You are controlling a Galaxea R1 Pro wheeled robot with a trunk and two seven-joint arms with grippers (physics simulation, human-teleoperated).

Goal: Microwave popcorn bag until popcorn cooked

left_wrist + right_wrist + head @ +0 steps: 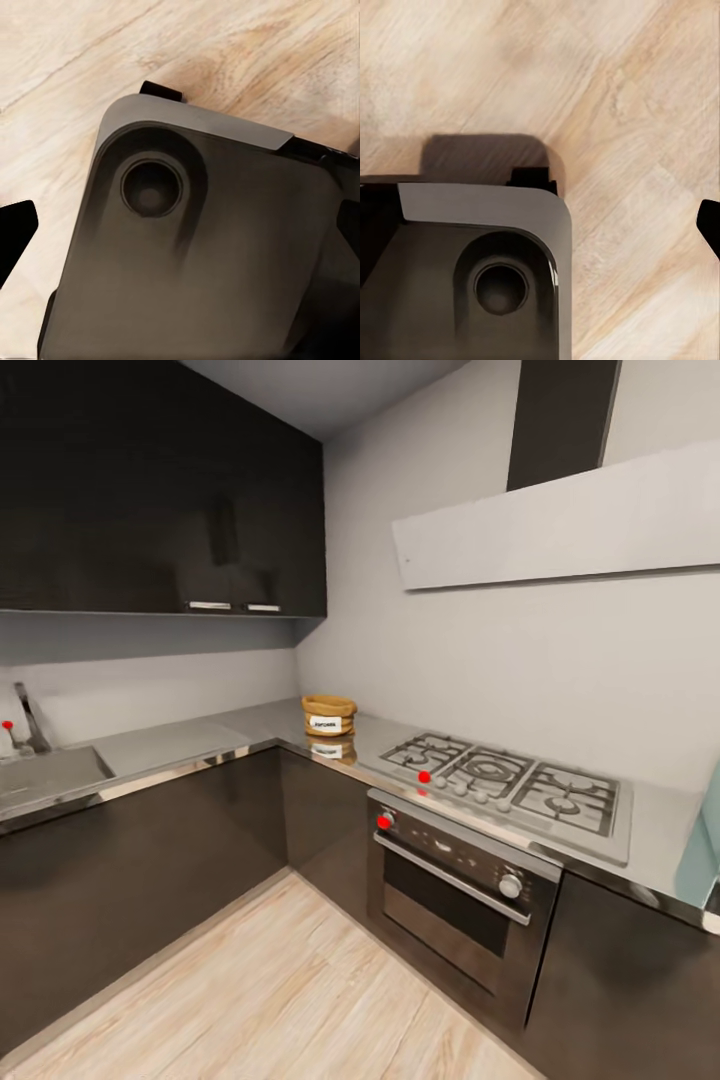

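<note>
Gripper (pixel 180 225) downward over robot base (pixel 195 262)

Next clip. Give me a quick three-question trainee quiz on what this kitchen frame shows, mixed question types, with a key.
1. True or false: the popcorn bag stands on the countertop in the corner, left of the gas hob.
2. What lies directly below the hob? A) sink B) built-in oven C) microwave
3. Fill in: both wrist cameras look down at the robot's dark base over a light ____ floor.

Key
1. True.
2. B, the built-in oven; the sink sits far left.
3. Wood: the floor is pale planks.
</note>
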